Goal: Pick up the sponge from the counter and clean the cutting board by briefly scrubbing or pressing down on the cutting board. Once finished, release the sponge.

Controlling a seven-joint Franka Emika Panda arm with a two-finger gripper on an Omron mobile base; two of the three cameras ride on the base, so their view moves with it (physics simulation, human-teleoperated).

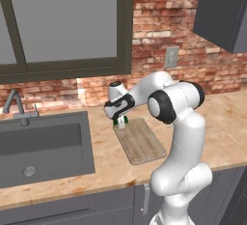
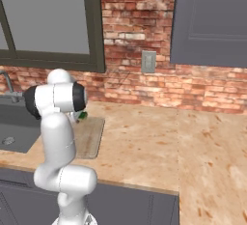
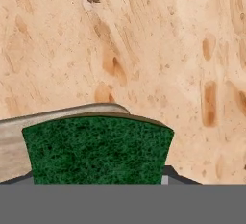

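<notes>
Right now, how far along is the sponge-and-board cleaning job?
Done: the green-topped sponge block is off the speckled beige stone counter and gripped in the two-finger gripper. In hand: the gripper holds it at the far end of the light-brown wooden cutting board; contact can't be confirmed. Left: finish the press or scrub, then release.

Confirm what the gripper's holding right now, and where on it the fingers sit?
The gripper holds the sponge, above the far end of the cutting board. The fingers seem to clamp its sides; the exact contact points are hidden.
</notes>
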